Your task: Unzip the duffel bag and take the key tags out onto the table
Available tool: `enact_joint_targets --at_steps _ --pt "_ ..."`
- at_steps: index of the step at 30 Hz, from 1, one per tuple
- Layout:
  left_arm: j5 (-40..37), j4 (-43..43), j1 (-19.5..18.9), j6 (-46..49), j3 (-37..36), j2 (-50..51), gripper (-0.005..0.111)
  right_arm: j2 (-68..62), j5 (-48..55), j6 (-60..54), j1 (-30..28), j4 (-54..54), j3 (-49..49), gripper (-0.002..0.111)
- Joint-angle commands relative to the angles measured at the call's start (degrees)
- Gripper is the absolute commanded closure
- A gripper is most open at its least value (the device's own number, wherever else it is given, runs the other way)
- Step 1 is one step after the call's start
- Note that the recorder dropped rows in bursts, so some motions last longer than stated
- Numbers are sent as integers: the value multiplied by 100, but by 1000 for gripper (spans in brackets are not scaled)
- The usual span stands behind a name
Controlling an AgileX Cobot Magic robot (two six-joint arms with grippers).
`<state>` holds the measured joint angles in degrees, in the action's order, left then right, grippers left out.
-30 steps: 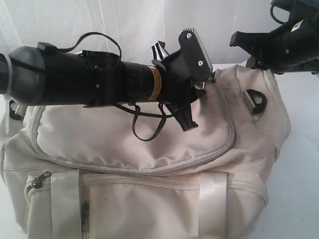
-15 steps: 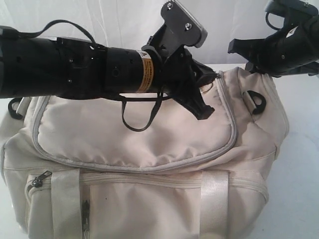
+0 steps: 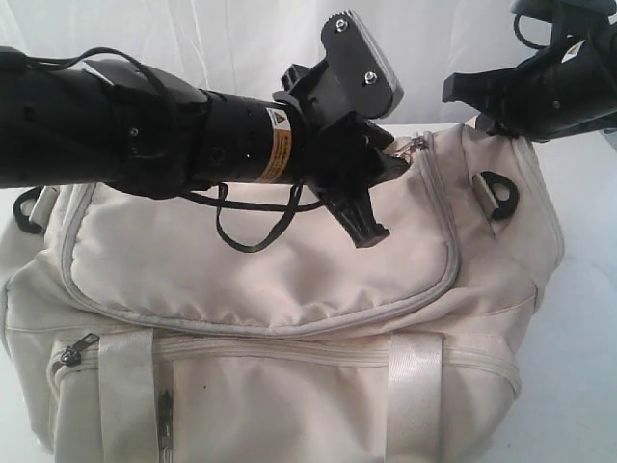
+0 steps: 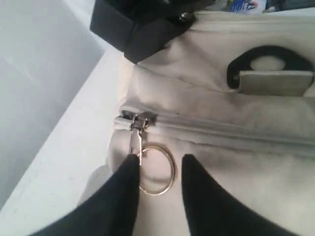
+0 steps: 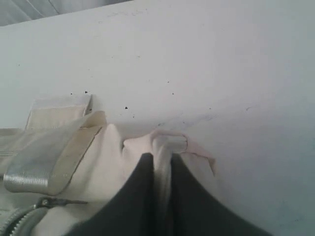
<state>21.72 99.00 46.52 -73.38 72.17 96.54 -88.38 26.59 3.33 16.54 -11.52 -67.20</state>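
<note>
A large cream-white fabric duffel bag (image 3: 289, 260) is seen standing on the white table (image 3: 588, 318), whose surface is marked with small dark specks. The top flap is bordered by a grey zipper (image 3: 451, 260), which is closed. Its slider (image 4: 138, 120) is parked at one end of the track, and a metal pull ring (image 4: 158, 169) is laid against the fabric. Two webbing straps (image 3: 415, 386) are sewn down the front. A black D-ring (image 3: 498, 193) is fixed to the end panel.
</note>
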Motion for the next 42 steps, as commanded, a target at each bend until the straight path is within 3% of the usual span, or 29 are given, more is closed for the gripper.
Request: enact_joint_targets --at_steps 1,8,19,27,35,42 --pt "-87 95 -8 545 -26 29 47 165 -486 -105 -58 92 -70 108" --pt "-573 95 102 1850 -2 467 47 165 -486 -94 -58 72 -70 108" --pt "-977 81 335 2125 -2 622 53 165 -520 -20 -58 67 -70 108" --pt "-1293 -868 456 2751 78 760 53 165 -520 -20 -58 67 -70 108" --pt "-1232 -1178 456 2855 633 1013 53 165 -530 -20 -58 59 -70 108" --pt "-1232 -1178 456 2855 726 1085 77 165 -569 -20 -58 59 -70 108"
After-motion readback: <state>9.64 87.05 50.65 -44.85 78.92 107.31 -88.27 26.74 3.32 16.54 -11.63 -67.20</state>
